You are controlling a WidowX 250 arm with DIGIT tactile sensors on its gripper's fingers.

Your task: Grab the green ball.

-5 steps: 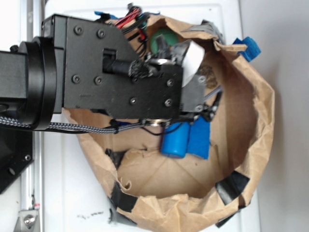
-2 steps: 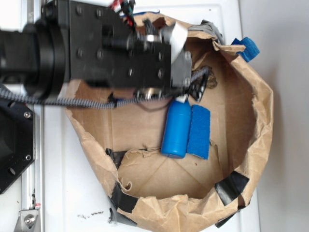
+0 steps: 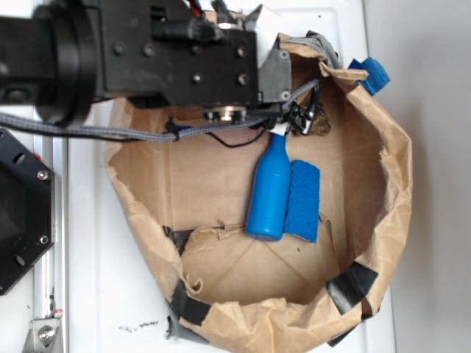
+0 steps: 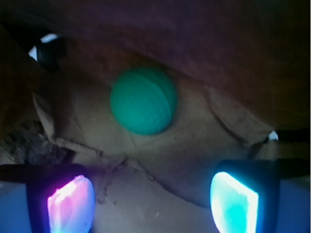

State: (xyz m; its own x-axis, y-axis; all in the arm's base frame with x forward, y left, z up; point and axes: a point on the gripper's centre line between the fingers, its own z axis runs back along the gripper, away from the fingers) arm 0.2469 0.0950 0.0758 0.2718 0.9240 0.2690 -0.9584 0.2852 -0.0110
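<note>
Against the paper bag (image 4: 228, 43) wall, green ball (image 4: 143, 100) sitting on the bag floor, ahead of the gripper (image 4: 150, 201) and clear of it. Fingers (image 4: 232, 201) spread wide, empty. Best to push straight forward, centre the ball between them, then close gently.

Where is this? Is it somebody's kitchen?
Probably not; it looks like a robot test bench. A black robot arm reaches into a taped paper bag holding a green ball and blue bottle.
</note>
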